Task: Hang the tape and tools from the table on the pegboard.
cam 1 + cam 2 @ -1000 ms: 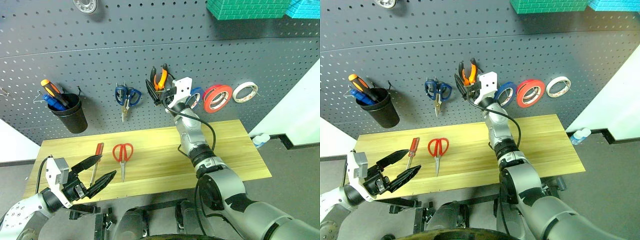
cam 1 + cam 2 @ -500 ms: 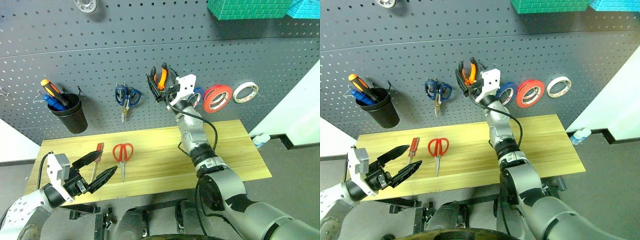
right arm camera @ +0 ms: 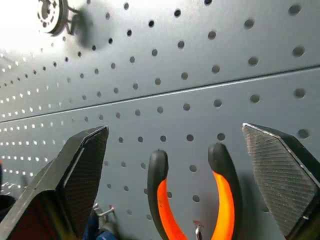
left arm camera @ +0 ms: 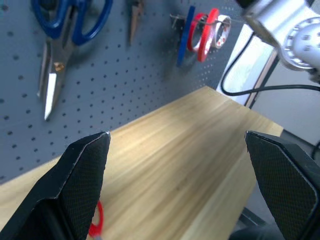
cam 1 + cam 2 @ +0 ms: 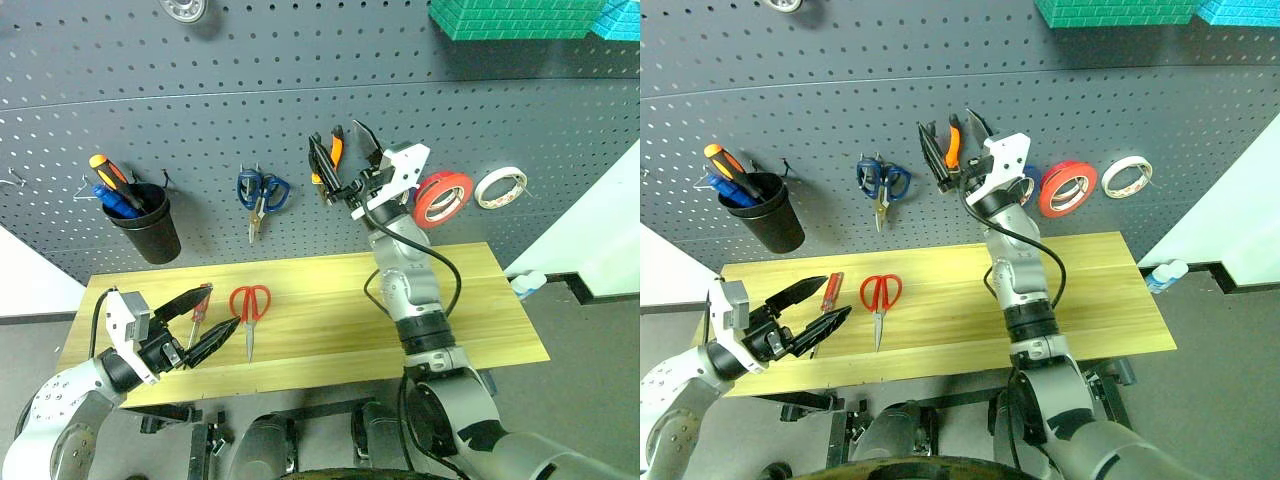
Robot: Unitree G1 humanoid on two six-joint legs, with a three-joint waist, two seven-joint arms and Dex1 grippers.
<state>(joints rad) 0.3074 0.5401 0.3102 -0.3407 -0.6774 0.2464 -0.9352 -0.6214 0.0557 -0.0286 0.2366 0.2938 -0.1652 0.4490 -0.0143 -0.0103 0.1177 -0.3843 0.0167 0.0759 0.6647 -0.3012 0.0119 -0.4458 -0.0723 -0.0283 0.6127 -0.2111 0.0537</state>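
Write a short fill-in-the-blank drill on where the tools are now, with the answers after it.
1. The pliers hang on the ____.
2. The red-handled scissors lie on the ____.
3. The screwdriver with the red handle lies to the robot's ____ of those scissors.
4. The jaws of the left gripper are ____.

Answers: pegboard; table; left; open

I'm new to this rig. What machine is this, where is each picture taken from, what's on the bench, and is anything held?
A two-armed humanoid robot stands at a wooden table below a grey pegboard. Two pictures come from its head, one from each wrist. On the table lie a red-handled screwdriver and red scissors. The orange-handled pliers and red tape hang on the board. The left tool is open near the screwdriver; the right tool is open around the pliers. Neither holds anything.
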